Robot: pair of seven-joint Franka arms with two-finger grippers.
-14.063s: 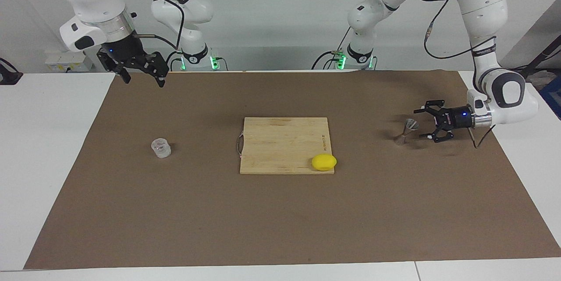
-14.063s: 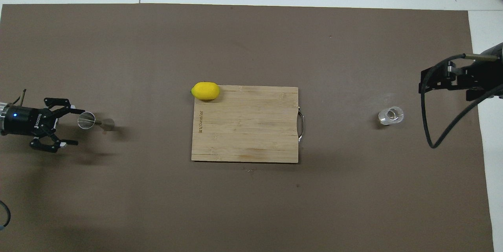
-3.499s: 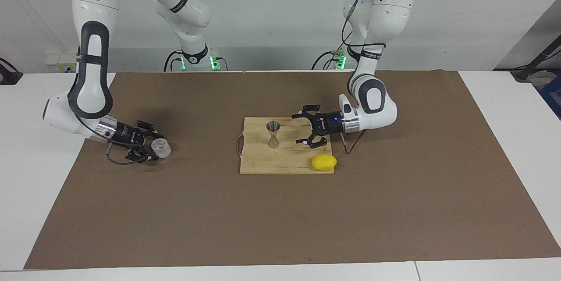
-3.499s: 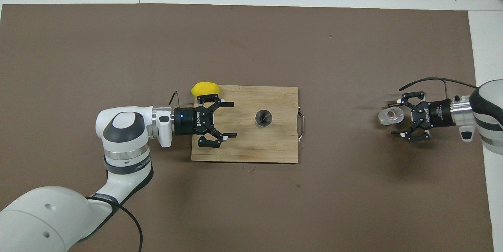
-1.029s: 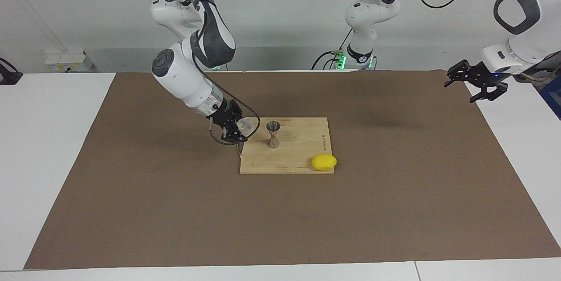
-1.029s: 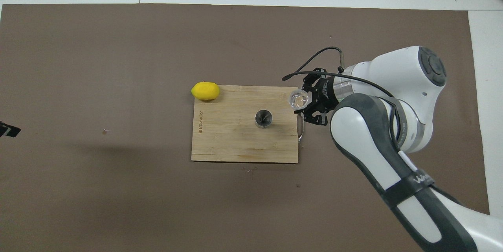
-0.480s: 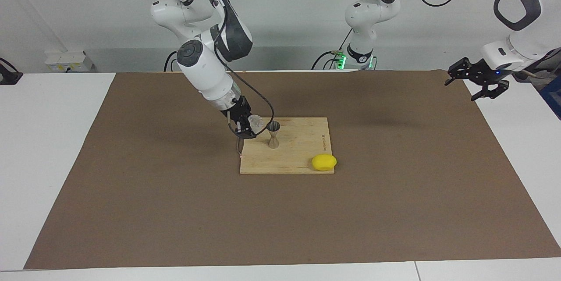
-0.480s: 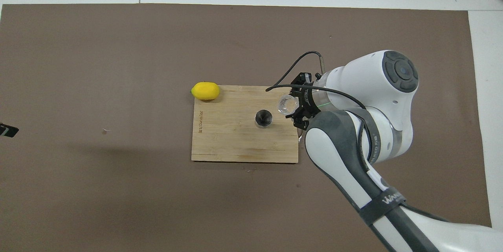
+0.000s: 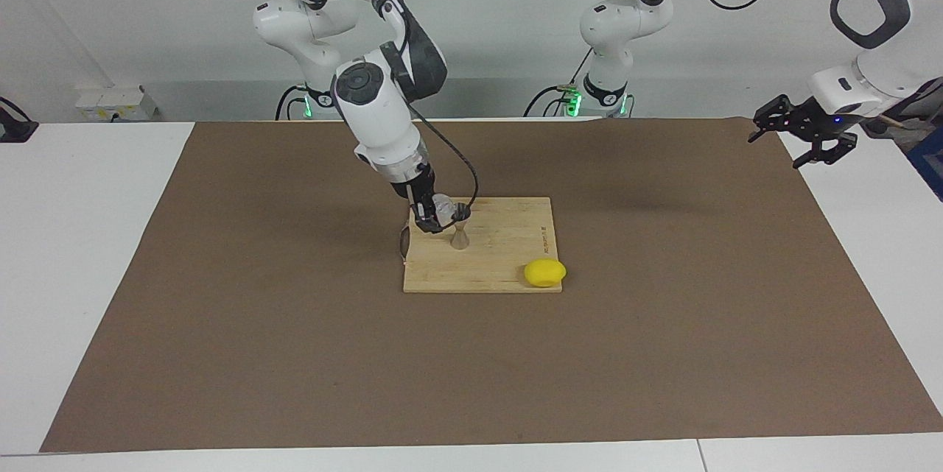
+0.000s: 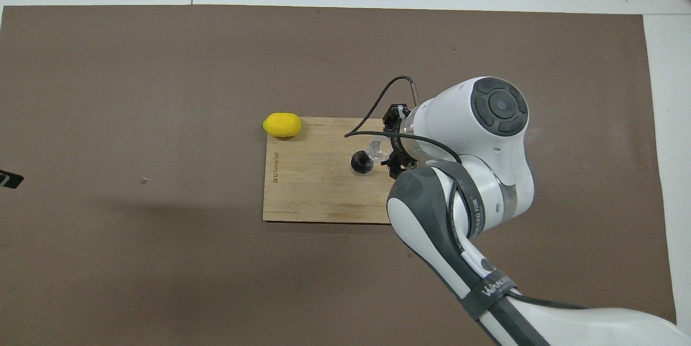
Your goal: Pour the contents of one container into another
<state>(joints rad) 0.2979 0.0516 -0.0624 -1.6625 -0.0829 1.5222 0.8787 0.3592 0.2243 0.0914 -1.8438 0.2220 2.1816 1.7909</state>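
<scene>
My right gripper (image 9: 440,216) is shut on the small clear glass cup (image 9: 444,206). It holds the cup tilted, with its mouth at the rim of the silver hourglass jigger (image 9: 460,233). The jigger stands upright on the wooden cutting board (image 9: 508,236). In the overhead view the cup (image 10: 377,148) sits right beside the jigger's dark mouth (image 10: 361,162), and the right arm covers the gripper (image 10: 391,154) in part. My left gripper (image 9: 803,135) is open and empty, raised over the edge of the mat at the left arm's end of the table.
A yellow lemon (image 9: 545,272) lies at the corner of the board farthest from the robots, toward the left arm's end; it also shows in the overhead view (image 10: 282,124). A brown mat (image 9: 295,347) covers the table. The board has a metal handle (image 9: 403,240) on the right arm's side.
My right gripper has carried the cup over the board up to the jigger's rim and tilted it further. The left gripper has risen.
</scene>
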